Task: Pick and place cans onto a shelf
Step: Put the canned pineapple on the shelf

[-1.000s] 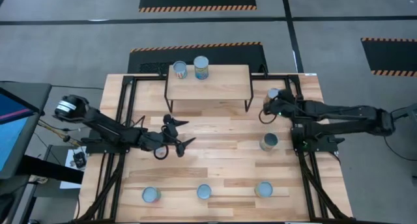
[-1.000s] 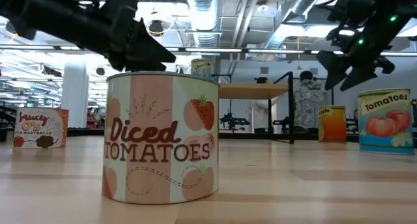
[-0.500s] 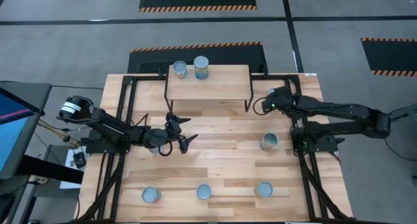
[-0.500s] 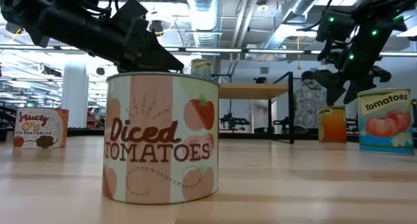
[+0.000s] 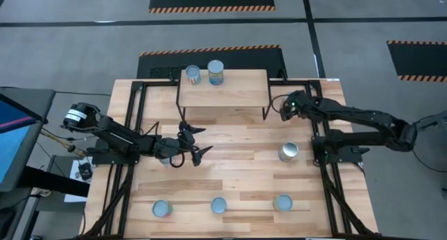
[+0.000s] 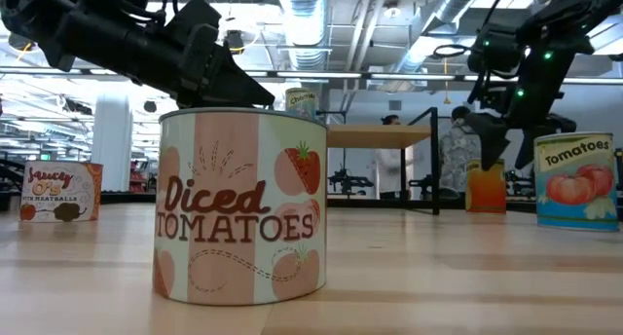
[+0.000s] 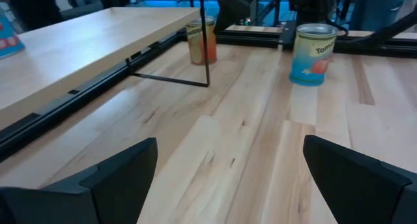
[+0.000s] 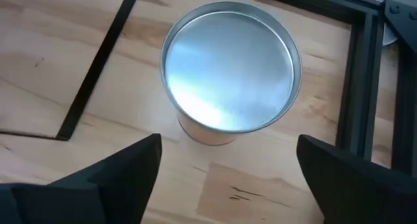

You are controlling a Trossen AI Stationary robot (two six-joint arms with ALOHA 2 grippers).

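Two cans [image 5: 193,75] already stand on the shelf [image 5: 237,93], side by side at its far-left part; the rest are still down on the table [image 5: 237,163]. Three sit in a row along the near edge [image 5: 218,205], one blue-label tomato can [image 5: 288,151] is right of centre, and an orange-label can [image 8: 229,71] stands just off the shelf's right legs. The right gripper [image 5: 285,107] hangs directly over that orange can, jaws apart w/ the silver lid between and below the fingertips, not clamped yet; judging by this, the approx. next step is the drop and grab. The left gripper [image 5: 192,144] hovers mid-table left of centre, jaws wide apart, holding nothing. The shelf's thin black leg [image 8: 98,61] is near the orange can and the black rail [image 8: 365,87] runs on its other side, so the lift looks tight. People show in the room beyond, well clear of the table.
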